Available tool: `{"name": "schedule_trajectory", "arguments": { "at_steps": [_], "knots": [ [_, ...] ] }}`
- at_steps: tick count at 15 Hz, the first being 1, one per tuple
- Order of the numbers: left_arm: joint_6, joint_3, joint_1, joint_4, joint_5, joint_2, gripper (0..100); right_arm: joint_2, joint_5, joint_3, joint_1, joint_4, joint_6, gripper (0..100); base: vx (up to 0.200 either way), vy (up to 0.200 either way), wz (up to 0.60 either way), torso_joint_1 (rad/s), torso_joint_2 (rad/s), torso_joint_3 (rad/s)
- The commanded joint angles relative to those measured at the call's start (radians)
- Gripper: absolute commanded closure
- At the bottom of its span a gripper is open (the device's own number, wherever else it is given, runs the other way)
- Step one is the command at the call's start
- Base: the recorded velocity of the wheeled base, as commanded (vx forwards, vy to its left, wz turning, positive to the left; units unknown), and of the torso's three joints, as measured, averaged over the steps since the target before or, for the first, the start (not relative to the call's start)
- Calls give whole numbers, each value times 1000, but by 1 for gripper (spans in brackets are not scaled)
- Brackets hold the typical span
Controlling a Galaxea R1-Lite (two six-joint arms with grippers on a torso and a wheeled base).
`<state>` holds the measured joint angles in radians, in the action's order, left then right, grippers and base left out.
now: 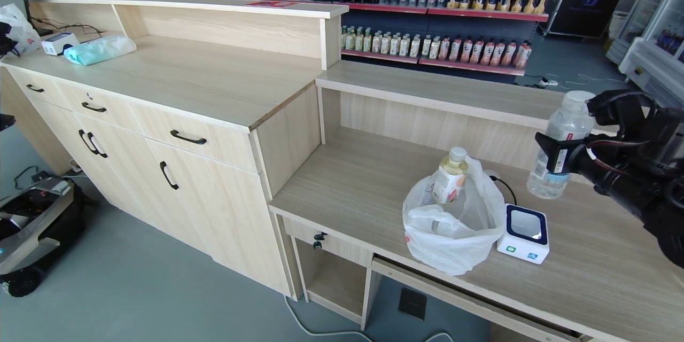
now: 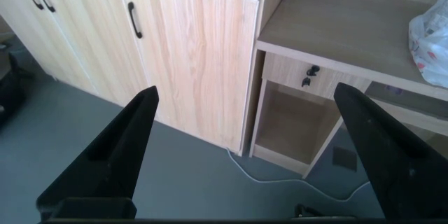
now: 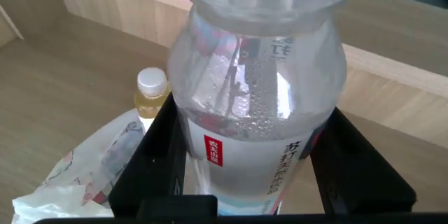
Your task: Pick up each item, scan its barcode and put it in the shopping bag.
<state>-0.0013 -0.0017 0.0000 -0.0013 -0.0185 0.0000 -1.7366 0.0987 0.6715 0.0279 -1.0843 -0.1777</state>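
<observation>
The right claw (image 1: 558, 156) is clamped on the water bottle (image 1: 566, 124), holding it upright above the counter (image 1: 363, 181). The scanner (image 1: 523, 232) sits below the claw and to its left, touching the shopping bag (image 1: 454, 235), which lies further left of the claw with a tea bottle (image 1: 450, 176) already standing inside. The left claw (image 2: 245, 147) hangs with jaws apart, gripping nothing, high over the floor by the cabinet.

Risks, as I judge them:
- The water bottle looks beaded with droplets inside and smooth, so it may slip or twist between the pads when tilted
- If the barcode faces away from the scanner window, the scan fails
- The bag is limp; lowering the bottle could strike the tea bottle, or snag the rim and drag the bag against the scanner
</observation>
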Motion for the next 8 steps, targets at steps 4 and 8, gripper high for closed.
{"name": "schedule_trajectory", "arguments": {
  "at_steps": [4,8],
  "knots": [
    [-2,0,0,0,0,0,0,-236,35,36,133,-118,-2,100,0,0,0,0,0,0],
    [0,0,0,0,0,0,0,-360,53,69,173,-258,-48,100,0,0,0,0,0,0]
  ]
}}
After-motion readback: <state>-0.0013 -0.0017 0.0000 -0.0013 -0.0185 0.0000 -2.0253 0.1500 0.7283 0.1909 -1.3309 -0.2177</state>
